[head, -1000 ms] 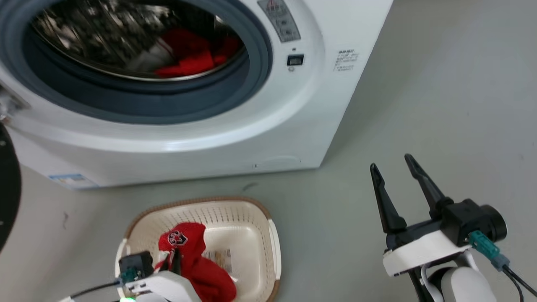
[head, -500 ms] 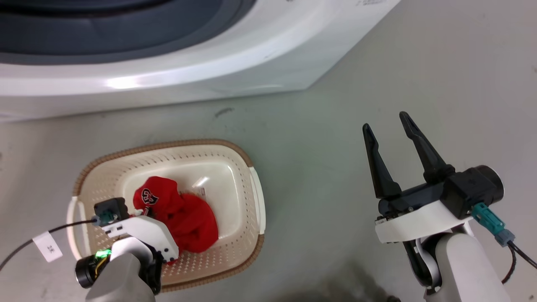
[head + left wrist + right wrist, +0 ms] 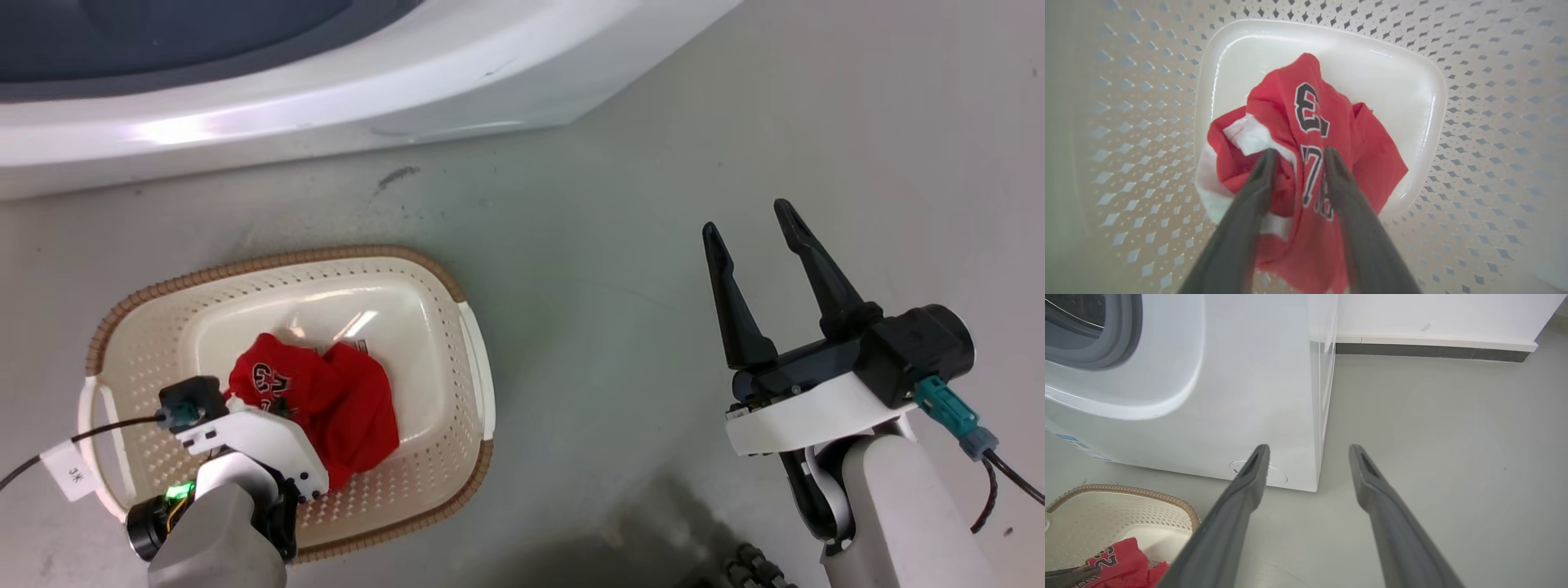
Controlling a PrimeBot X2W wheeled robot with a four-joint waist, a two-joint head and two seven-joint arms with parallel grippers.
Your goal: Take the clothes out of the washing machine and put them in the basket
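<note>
One red garment (image 3: 1310, 98): crumpled on the bottom of the basket (image 3: 269, 261), dark-and-white lettering turned up, white trim at one side.
Basket: on the floor (image 3: 620, 188), near the front of the washing machine (image 3: 343, 98), not touching it.
Left gripper (image 3: 1299, 157): down inside the basket, fingers part-way apart and astride a fold of the cloth; pinching it or free of it, cannot tell.
Right gripper (image 3: 747, 222): fingers spread wide, holding nothing, above bare floor, well apart from the basket.
Step in hand, as judged: setting this piece down in the basket, with only the letting go and lifting away left.
Handling, as judged: soft, light and limp, with no shape of its own; likely to sag and trail from any hold; not fragile, hardly slippery, but able to catch on the woven rim or on a fingertip.
Where to take hold, as judged: on a thick bunched fold near the middle rather than a thin single edge, so that less cloth hangs down; fingers closed fully, since thin fabric gives little to press on.
Risk: cloth clinging to a finger and rising again with the arm.
</note>
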